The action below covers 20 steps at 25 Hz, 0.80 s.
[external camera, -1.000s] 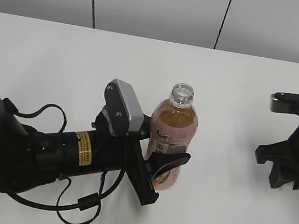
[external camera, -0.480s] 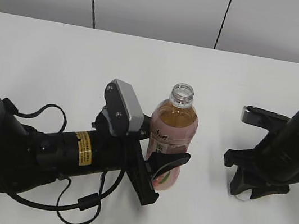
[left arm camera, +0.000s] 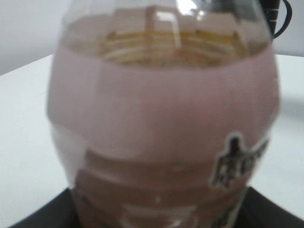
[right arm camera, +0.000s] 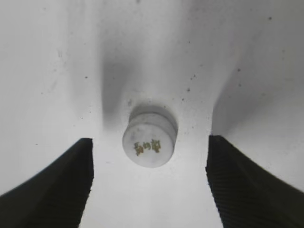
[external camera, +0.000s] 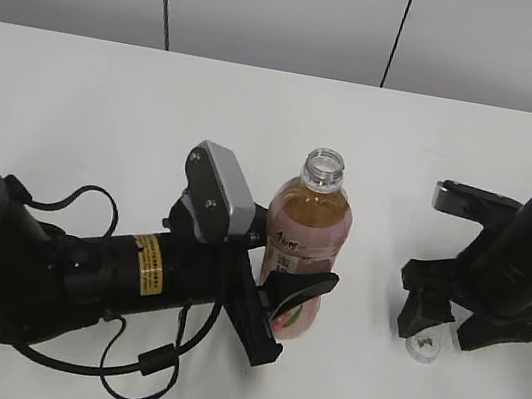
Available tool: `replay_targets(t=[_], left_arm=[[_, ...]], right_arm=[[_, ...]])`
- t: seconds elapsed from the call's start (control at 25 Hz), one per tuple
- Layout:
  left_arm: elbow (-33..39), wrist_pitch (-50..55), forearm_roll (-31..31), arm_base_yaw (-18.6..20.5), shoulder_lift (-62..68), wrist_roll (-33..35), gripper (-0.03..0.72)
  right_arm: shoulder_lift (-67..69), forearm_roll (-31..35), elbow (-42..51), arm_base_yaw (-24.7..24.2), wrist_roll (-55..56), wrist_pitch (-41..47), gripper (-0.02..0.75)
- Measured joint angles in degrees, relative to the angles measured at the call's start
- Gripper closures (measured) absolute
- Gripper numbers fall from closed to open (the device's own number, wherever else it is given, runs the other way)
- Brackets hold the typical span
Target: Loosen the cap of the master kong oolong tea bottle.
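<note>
The master kong oolong tea bottle (external camera: 307, 234) stands upright in the middle of the table with its neck open and no cap on it. My left gripper (external camera: 292, 305) is shut on its lower body; the bottle fills the left wrist view (left arm camera: 161, 118). The white cap (external camera: 424, 345) lies on the table at the right, top side up, and shows its dark-and-orange mark in the right wrist view (right arm camera: 149, 139). My right gripper (external camera: 453, 328) is open just above the cap, a finger on each side, not touching it (right arm camera: 149, 180).
The white table (external camera: 107, 114) runs back to a grey panelled wall. My left arm and its cable (external camera: 82, 272) lie across the front left of the table.
My right arm came in from the right edge and down to the table. The gripper opened and the cap now lies on the table beneath it. The left arm and bottle stayed still.
</note>
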Motion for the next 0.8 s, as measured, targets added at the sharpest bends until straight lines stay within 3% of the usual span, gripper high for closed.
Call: replay_targets(t=[0.4,0.8], left_arm=[[0.9,-1.7,-1.9,0.0,-0.1,0.1,0.144],[7.7,-1.9,-4.1,1.1,-4.0,0.1,0.131]], right_arm=[[-5.4,-0.1,0.0,0.0,0.0,1.5,0.174],[-9.4,-0.7,0.0,0.0,0.0,3.1,0.174]])
